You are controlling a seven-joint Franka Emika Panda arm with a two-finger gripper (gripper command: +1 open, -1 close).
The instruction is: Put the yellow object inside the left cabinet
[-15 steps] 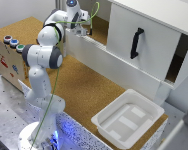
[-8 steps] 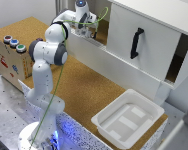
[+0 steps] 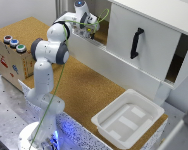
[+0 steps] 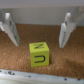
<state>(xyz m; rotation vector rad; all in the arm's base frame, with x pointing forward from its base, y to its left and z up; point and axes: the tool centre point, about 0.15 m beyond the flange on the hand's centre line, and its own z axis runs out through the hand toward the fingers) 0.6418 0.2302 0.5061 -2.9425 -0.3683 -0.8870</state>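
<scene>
In the wrist view a yellow cube [image 4: 39, 54] marked with a dark "U" rests on a cork-brown floor. My gripper [image 4: 38, 42] is open, and its two white fingers [image 4: 11, 27] stand apart on either side of the cube without touching it. In the exterior view the gripper [image 3: 89, 31] reaches over the low white front wall of the left cabinet [image 3: 86, 47], into its open section. The yellow object shows beside the gripper there.
The white door with a black handle [image 3: 136, 42] covers the cabinet's middle, leaving a gap open on the exterior view's right. A white tray [image 3: 128, 119] sits on the cork table near its front edge. A cork-covered box with coloured buttons [image 3: 13, 52] stands at the exterior view's left.
The arm has leaned further toward the cabinet, and the gripper has shifted a little to the exterior view's right and lower into the open section.
</scene>
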